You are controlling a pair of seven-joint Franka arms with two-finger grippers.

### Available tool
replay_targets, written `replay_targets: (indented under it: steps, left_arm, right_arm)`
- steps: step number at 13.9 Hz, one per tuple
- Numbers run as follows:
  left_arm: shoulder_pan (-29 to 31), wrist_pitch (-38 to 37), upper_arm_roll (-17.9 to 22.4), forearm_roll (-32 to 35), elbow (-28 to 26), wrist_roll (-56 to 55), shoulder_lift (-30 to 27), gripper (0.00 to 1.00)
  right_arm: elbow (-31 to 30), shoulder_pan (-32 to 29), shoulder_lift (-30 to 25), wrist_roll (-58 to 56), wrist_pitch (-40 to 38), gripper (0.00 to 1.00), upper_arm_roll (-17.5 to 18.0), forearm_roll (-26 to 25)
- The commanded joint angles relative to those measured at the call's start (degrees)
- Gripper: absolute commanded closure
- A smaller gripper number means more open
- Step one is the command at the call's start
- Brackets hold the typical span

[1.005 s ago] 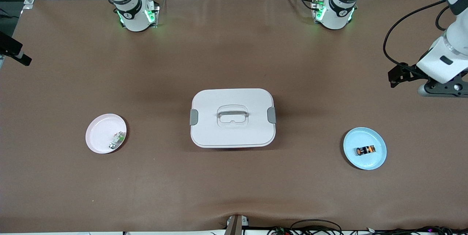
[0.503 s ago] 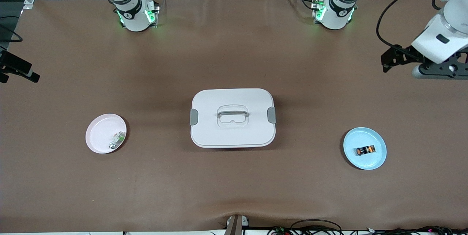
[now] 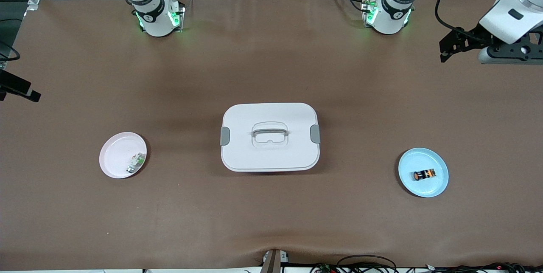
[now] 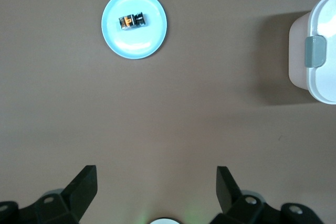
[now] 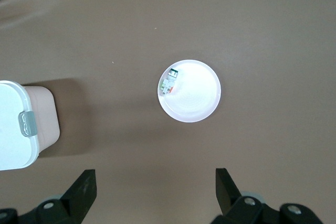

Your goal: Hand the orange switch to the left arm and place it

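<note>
The orange switch [image 3: 424,174] lies on its side on a light blue plate [image 3: 424,159] toward the left arm's end of the table. It also shows in the left wrist view [image 4: 131,21] on that plate [image 4: 137,43]. The white box [image 3: 270,154] with grey clasps stands at the table's middle. My left gripper [image 3: 509,54] hangs high over the table's edge at the left arm's end, well apart from the plate; its fingers are open and empty [image 4: 156,182]. My right gripper [image 3: 19,88] shows only partly at the right arm's end, open and empty [image 5: 156,182].
A pink plate [image 3: 115,154] with a small green-and-white part [image 3: 135,163] lies toward the right arm's end; both show in the right wrist view, the plate [image 5: 197,100] and the part [image 5: 169,83]. The box's ends show in both wrist views [image 4: 320,77] [image 5: 13,129].
My left gripper has moved away from the blue plate toward the arms' bases. My right gripper has shifted slightly toward the front camera at the table's edge. The switch has not moved.
</note>
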Motion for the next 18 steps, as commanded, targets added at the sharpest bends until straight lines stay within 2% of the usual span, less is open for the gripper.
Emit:
replay_targets:
  steps: [1, 3, 7, 10, 14, 17, 18]
  left_arm:
    - [-1.38, 0.93, 0.92, -0.91, -3.46, -2.16, -3.65, 0.0]
    - [-1.29, 0.67, 0.92, -0.91, -3.11, -1.64, -4.01, 0.0]
    - [-0.5, 0.23, 1.09, -0.74, 0.39, -1.37, -1.73, 0.0]
    - [0.2, -1.88, 1.18, -0.21, 2.25, -1.2, -0.58, 0.0]
    - [2.66, -3.55, 1.27, -0.82, 1.99, -0.76, -1.02, 0.0]
    - [4.33, -3.55, 1.18, -0.91, 1.73, -0.76, -1.28, 0.0]
    - [4.51, -3.55, 1.18, -0.91, 1.64, -0.76, -1.37, 0.0]
  right_arm:
    - [0.28, -1.12, -0.06, -0.32, -0.15, 0.0, 0.51, -0.53]
    - [0.28, -2.79, 0.11, -0.41, 0.12, 0.0, 0.51, -0.27]
    - [0.28, -0.69, 1.43, -0.23, 0.21, 0.0, 0.25, -3.16]
    - [0.28, 3.43, 1.78, 0.03, 0.3, 0.0, -4.49, -3.44]
    - [0.28, 4.85, 1.87, 0.12, -0.14, 0.0, -5.64, -3.52]
    - [0.28, 10.72, 2.57, 0.21, -0.23, 0.0, -11.86, -3.52]
    - [0.28, 11.78, 2.58, 0.29, -0.32, 0.0, -12.84, -3.52]
